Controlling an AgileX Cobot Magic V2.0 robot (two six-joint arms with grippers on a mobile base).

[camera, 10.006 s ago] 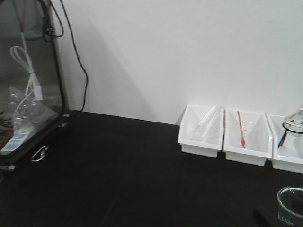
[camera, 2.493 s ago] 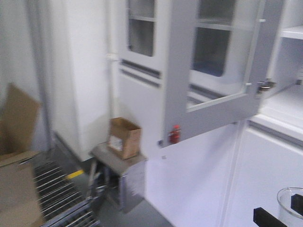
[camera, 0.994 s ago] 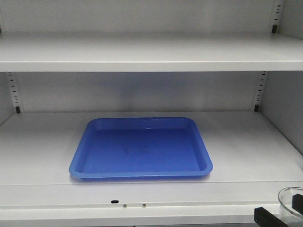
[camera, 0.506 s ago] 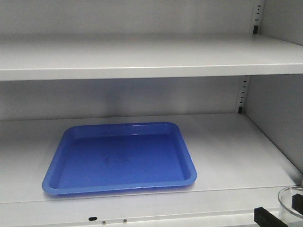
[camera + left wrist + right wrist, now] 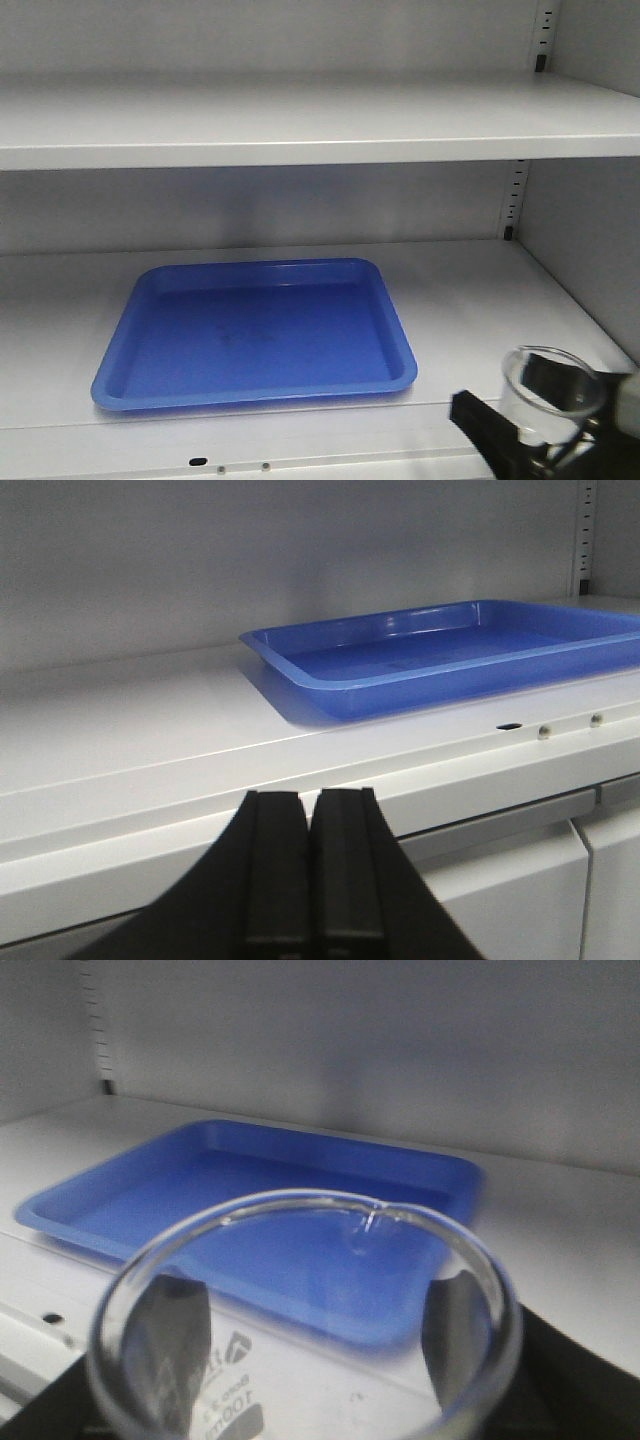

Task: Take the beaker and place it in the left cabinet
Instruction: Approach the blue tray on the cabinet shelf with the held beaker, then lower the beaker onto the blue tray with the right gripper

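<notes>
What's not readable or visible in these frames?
1. Beaker base: in the front view it is hidden by the right gripper and the bottom edge; the right wrist view cuts it off too.
2. Beaker print: right wrist view, blurred and partly cut off.
3. Blue tray right end: left wrist view, cut by the frame edge.
4. Left gripper: absent from the front view.

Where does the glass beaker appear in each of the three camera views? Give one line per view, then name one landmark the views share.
Front view: the beaker is in the bottom right corner.
Left wrist view: not in it.
Right wrist view: the beaker fills the lower foreground, its rim towards the camera.
Shared landmark: the blue tray on the shelf, visible in all three views.
</notes>
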